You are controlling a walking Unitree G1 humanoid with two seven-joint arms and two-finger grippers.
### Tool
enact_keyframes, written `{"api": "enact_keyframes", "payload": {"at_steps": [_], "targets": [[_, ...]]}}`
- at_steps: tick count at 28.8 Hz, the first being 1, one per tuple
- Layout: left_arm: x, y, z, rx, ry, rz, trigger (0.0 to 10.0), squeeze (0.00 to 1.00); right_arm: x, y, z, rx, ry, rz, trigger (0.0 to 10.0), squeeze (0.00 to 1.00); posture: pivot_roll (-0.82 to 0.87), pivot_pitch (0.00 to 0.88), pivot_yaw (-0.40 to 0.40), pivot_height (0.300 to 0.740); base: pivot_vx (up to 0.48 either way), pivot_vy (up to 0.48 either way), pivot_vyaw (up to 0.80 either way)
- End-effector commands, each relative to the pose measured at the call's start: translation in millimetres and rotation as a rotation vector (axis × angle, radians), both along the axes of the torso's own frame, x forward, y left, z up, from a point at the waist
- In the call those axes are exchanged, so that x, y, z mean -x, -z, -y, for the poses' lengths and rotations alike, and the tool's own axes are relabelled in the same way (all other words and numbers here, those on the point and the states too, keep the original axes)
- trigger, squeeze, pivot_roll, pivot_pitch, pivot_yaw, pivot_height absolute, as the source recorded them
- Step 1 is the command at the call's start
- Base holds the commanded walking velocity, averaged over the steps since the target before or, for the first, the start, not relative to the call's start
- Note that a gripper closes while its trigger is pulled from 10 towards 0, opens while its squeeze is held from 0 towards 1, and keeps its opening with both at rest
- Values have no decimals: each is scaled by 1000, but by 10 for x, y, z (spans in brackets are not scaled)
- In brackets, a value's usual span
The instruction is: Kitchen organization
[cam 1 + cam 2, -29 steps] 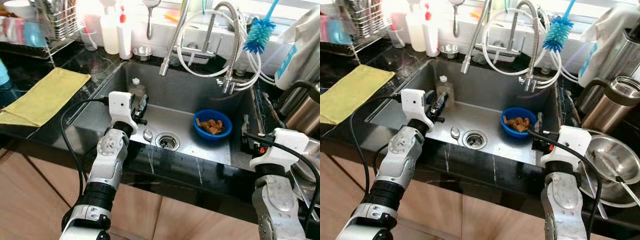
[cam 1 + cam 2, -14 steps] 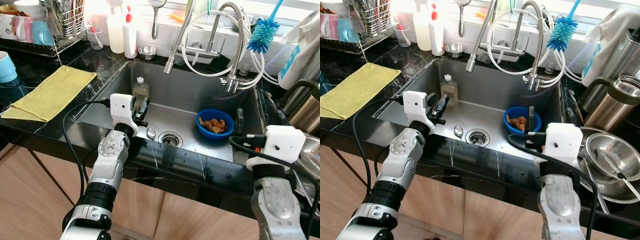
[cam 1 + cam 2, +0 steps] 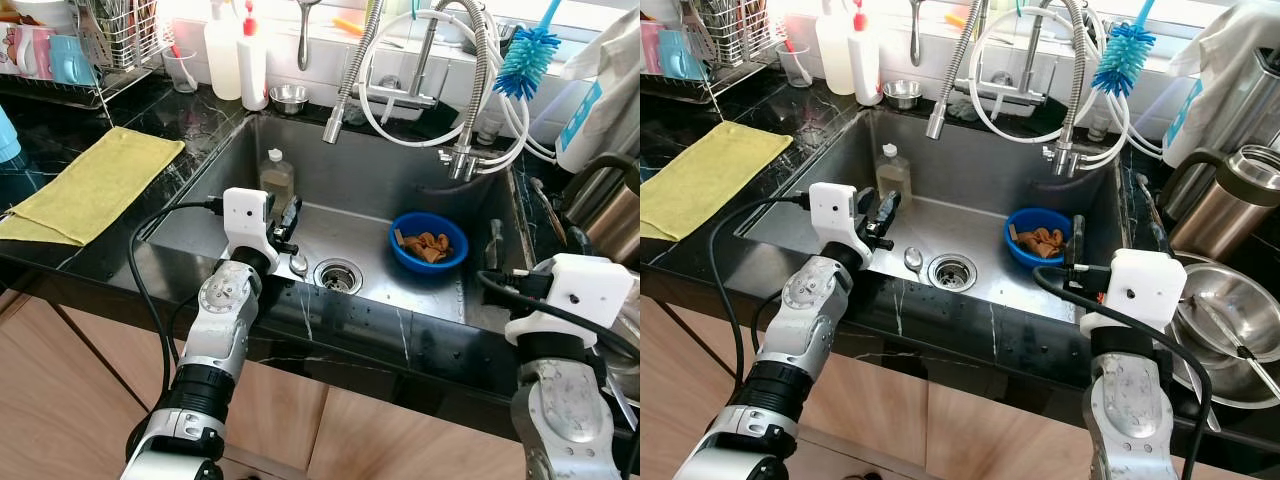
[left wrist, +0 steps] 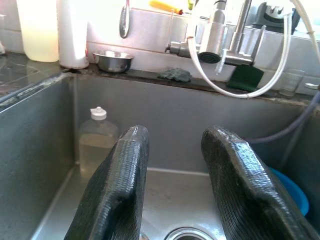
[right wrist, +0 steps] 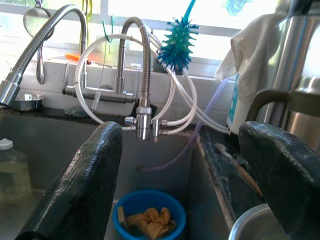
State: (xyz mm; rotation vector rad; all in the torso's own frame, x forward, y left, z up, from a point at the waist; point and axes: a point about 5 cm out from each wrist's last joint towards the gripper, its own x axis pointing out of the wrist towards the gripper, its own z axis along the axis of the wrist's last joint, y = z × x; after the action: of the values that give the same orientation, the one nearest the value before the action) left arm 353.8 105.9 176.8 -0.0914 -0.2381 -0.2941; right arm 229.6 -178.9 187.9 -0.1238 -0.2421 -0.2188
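- Step in hand, as I judge it: clearing the sink (image 3: 200, 215). The left pincer (image 3: 288, 218) hangs over the basin's front-left part, fingers parted and empty, aimed level toward the sink's back wall.
- A spoon (image 3: 297, 263) lies on the basin floor just at 9 o'clock of the drain, right below the left pincer's tips; it looks like the likeliest target.
- The right pincer (image 3: 1076, 238) sits at the sink's right edge, at about 3 o'clock of the blue bowl (image 3: 428, 242), fingers spread wide, nothing held.
- The blue bowl, holding brownish scraps, rests on the basin floor at 2 o'clock of the drain; a small plastic bottle (image 3: 276, 176) stands in the back-left corner, at about 11 o'clock.
- Next move, probably: lower the left pincer onto the spoon's handle and close; the flat metal on wet steel may slip.
- On the black tabletop, a yellow cloth (image 3: 95, 185) lies at 9 o'clock of the sink.
- No brand or writing can be read; the bottle's label is too small to tell.
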Motion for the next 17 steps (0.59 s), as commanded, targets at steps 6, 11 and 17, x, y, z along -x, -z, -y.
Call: {"api": "enact_keyframes", "payload": {"at_steps": [6, 11, 17], "targets": [[-15, -18, 19, 6, 9, -4, 10000, 0, -18, 26, 18, -26, 10, -22, 10000, 0, 64, 104, -67, 740, 0, 384, 0], [-22, -49, 15, 3, 10, 7, 10000, 0, -46, 12, 2, -53, 7, -3, 10000, 0, 69, 103, -61, 740, 0, 392, -156], [-22, -68, 20, 0, 14, 16, 10000, 0, -56, 10, -7, -68, 8, 2, 10000, 0, 71, 101, -57, 740, 0, 0, 0]]}}
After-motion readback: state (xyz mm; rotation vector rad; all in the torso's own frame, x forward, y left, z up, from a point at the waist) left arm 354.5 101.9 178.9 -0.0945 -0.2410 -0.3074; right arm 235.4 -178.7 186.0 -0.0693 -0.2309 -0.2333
